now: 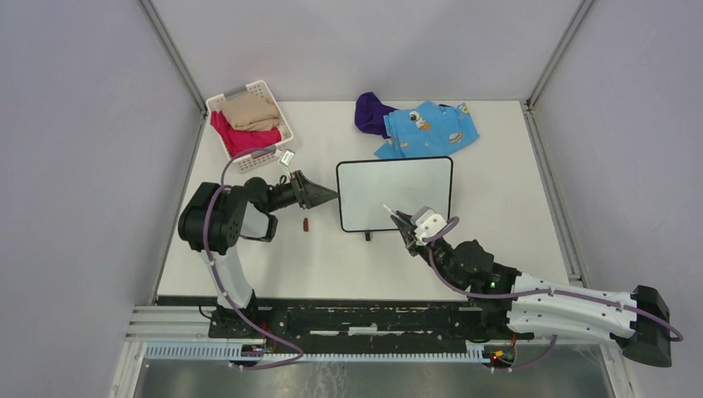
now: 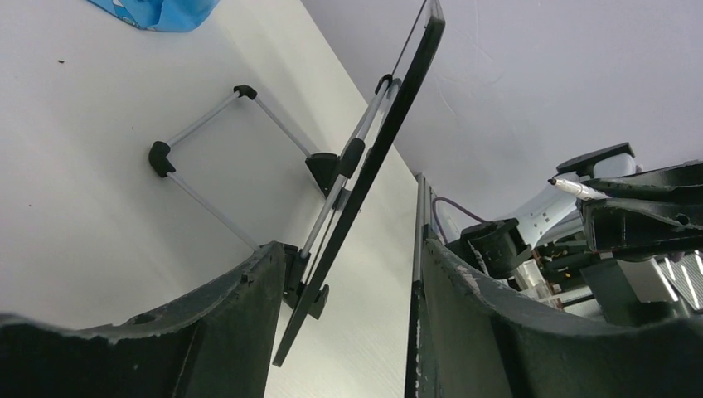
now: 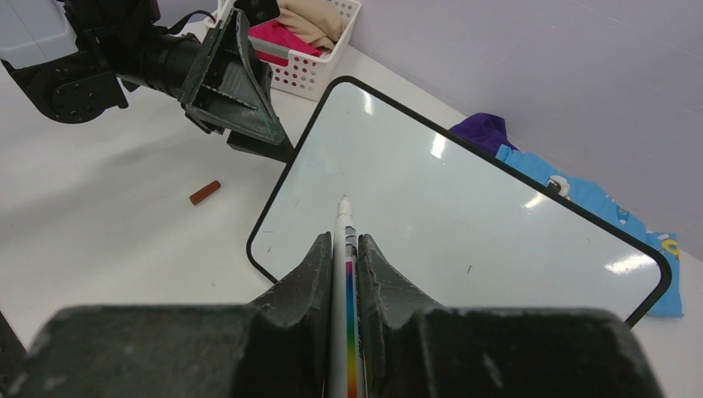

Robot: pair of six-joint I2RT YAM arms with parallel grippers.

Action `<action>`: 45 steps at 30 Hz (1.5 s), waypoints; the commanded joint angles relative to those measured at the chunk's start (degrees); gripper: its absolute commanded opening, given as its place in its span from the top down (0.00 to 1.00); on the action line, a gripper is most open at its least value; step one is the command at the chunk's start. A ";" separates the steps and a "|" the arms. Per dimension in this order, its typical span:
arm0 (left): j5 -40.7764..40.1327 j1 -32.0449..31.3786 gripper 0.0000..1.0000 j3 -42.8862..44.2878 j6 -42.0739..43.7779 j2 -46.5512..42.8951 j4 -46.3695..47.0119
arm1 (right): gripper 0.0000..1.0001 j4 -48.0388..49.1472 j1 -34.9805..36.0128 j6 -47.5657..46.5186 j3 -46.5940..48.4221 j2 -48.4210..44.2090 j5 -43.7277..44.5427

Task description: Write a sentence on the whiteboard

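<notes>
Counter (image 1: 514, 224), white; one whiteboard (image 1: 395, 193) mid-counter, propped tilted on a wire stand (image 2: 159, 157); behind it one purple cloth (image 1: 371, 112) and one blue printed garment (image 1: 427, 128); far left, one slatted basket (image 1: 259, 157) holding two cloths, beige and pink; one reddish-brown cap (image 1: 307, 224) lying left of the board; left pincer (image 1: 332, 196), jaws apart, straddling the board's left edge, neither finger against it; right pincer (image 1: 404, 222) clamped on one marker (image 3: 344, 228), tip over the board's lower part, contact cannot be told.
</notes>
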 commanded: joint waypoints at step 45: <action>-0.24 -5.84 0.54 0.26 23.53 1.45 -5.00 | 1.00 3.67 -0.08 1.60 6.07 5.79 -2.97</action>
